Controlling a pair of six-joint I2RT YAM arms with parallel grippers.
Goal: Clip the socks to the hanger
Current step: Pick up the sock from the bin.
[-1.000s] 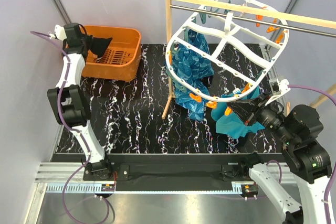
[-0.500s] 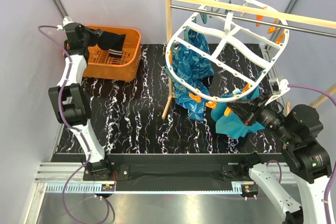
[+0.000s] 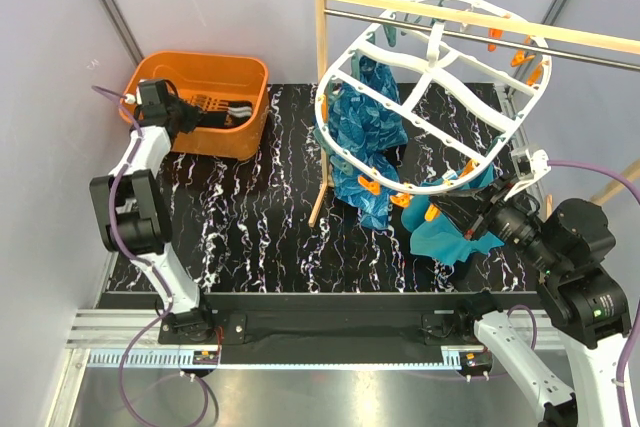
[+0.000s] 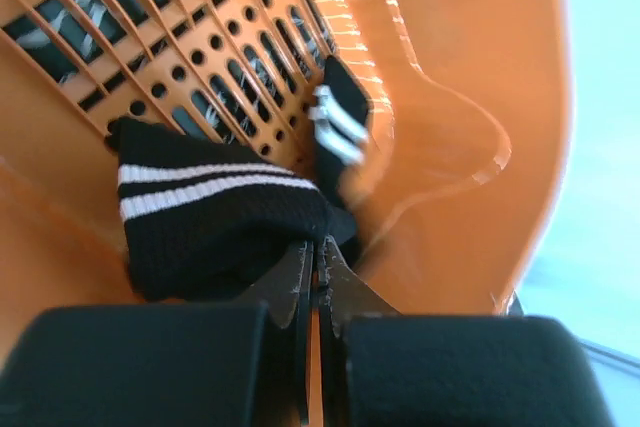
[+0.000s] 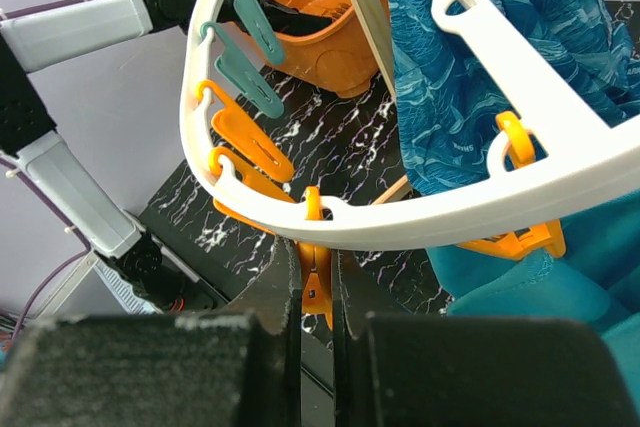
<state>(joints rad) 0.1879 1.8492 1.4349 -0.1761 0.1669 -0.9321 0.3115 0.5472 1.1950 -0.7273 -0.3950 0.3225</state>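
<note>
I take the wooden rack (image 3: 322, 67) as my mark: it stands on the black marbled table (image 3: 260, 217), with a metal rod (image 3: 590, 59) just under its top bar. An orange basket (image 3: 215, 137) sits well apart to its left. A blue patterned cloth (image 3: 360, 127) hangs just right of its post, and a teal cloth (image 3: 440, 237) farther right, toward the near edge.

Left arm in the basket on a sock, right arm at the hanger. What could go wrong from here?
1. The left gripper pinches only the edge of the sock; it may slip on lifting.
2. A second striped sock lies against it in the basket and might get dragged along.
3. The right gripper is shut on an orange clip; pulling could swing the hanger.
</note>
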